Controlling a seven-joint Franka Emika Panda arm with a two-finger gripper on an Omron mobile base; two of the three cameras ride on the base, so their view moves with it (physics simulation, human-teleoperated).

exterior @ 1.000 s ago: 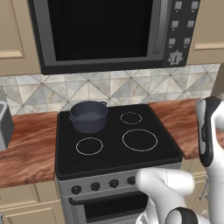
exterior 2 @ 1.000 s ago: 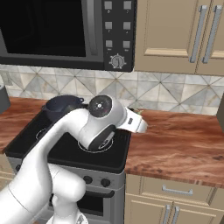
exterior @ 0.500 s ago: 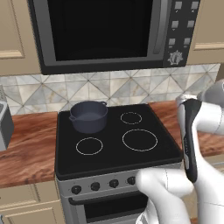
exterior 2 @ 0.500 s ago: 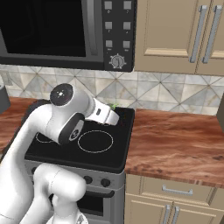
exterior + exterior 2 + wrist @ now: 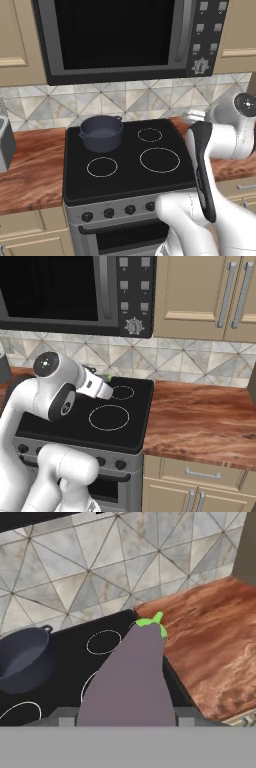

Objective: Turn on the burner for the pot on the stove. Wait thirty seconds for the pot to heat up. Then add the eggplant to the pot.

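Hand view: your gripper (image 5: 127,724) is clamped on the eggplant (image 5: 131,677), held above the stove (image 5: 65,672). The pot (image 5: 101,132) sits empty on the rear-left ring. Remaining: carry and release.

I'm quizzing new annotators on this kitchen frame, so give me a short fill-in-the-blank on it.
1. The gripper holds the ____.
2. The pot sits on the stove's back-____ burner ring in the left base view.
3. The eggplant has a ____ stem cap.
4. Above the stove hangs a black-windowed ____.

Missing words: eggplant; left; green; microwave
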